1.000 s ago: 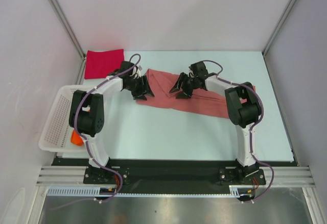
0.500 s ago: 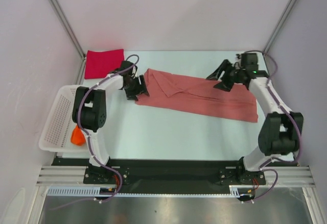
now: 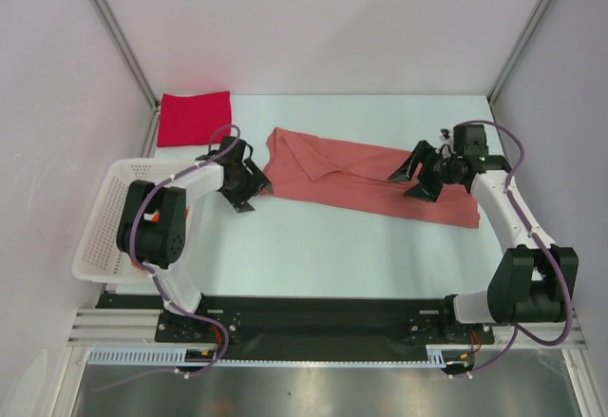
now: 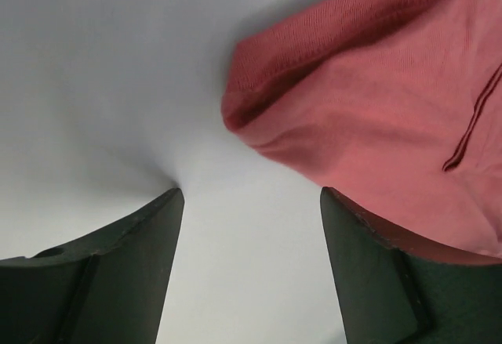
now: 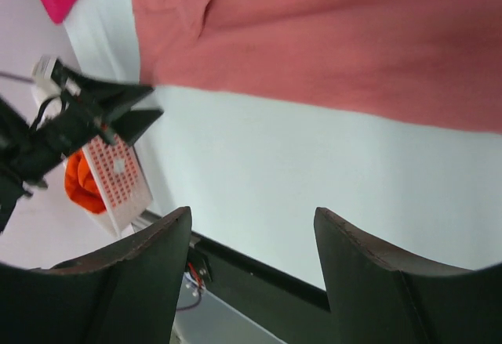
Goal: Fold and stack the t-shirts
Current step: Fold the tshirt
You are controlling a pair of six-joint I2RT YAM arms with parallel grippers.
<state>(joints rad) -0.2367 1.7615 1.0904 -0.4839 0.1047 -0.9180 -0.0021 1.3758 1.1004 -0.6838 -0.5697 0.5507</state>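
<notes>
Salmon-pink t-shirt (image 3: 361, 175) lies on desk (image 3: 313, 236). Left hand (image 3: 253, 193) open, empty, at its 9 o'clock; right hand (image 3: 415, 180) open, empty, 3 o'clock.

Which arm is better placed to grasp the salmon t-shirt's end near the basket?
Left: the left gripper is open beside that end of the salmon t-shirt; the right gripper is over the other.

The top camera looks down from above and behind the arm bases (image 3: 190, 324) and takes in the whole worktop (image 3: 313, 236). The left wrist camera sits very close over one edge of the salmon-pink t-shirt (image 4: 376, 117). The right wrist camera views the same shirt from farther off, facing across the worktop toward the basket (image 5: 118, 175).
</notes>
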